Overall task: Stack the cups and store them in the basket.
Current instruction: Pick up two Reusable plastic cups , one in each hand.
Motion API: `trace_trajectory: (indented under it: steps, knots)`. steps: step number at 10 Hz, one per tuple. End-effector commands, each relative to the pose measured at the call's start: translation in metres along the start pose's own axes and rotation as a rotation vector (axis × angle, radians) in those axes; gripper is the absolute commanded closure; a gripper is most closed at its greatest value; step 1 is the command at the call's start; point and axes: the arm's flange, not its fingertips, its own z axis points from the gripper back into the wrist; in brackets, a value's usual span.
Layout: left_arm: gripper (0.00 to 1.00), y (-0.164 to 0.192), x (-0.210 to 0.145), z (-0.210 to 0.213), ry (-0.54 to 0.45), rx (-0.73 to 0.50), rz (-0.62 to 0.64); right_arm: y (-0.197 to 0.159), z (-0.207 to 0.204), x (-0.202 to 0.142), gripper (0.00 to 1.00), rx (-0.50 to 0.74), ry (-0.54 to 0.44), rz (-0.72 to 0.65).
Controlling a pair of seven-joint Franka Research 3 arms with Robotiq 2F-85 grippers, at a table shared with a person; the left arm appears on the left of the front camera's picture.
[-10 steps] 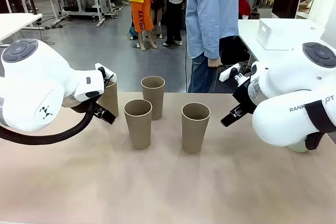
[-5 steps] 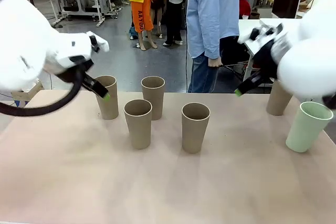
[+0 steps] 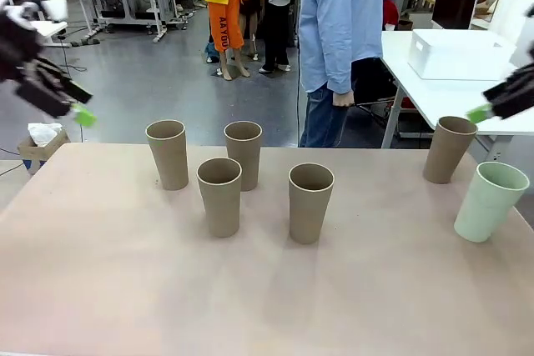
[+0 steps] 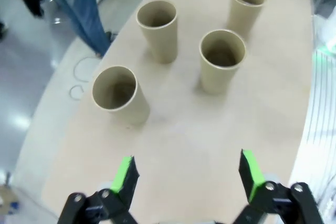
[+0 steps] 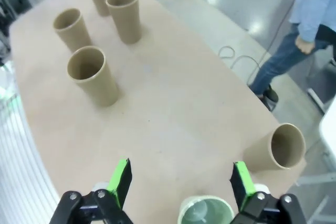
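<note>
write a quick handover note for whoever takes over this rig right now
Left gripper: open, empty, raised at the left end of the table.
Right gripper: open, empty, raised at the right end.
Cups: four brown cups upright and apart, left of centre; fifth brown cup at the far right edge; green cup beside it.
Basket: on the white side table, far right.
Done: nothing stacked or stored.
Left: stack all six, put them in the basket.
</note>
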Motion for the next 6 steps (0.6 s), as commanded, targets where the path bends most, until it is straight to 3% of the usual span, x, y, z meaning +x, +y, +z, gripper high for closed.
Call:
trace_trajectory:
  steps: [1,5,6]
  knots:
    - [0.0,0.033,-0.04,0.013,-0.087,-0.109,-0.08,-0.039,0.017,-0.032,0.0,0.108,-0.095,0.032]
    - [0.0,0.043,-0.107,0.03,-0.275,-0.173,-0.133,-0.072,0.037,-0.09,0.0,0.192,-0.224,0.01]
    - [0.0,0.038,-0.117,0.029,-0.277,-0.166,-0.117,-0.076,0.038,-0.095,0.0,0.21,-0.247,0.004]
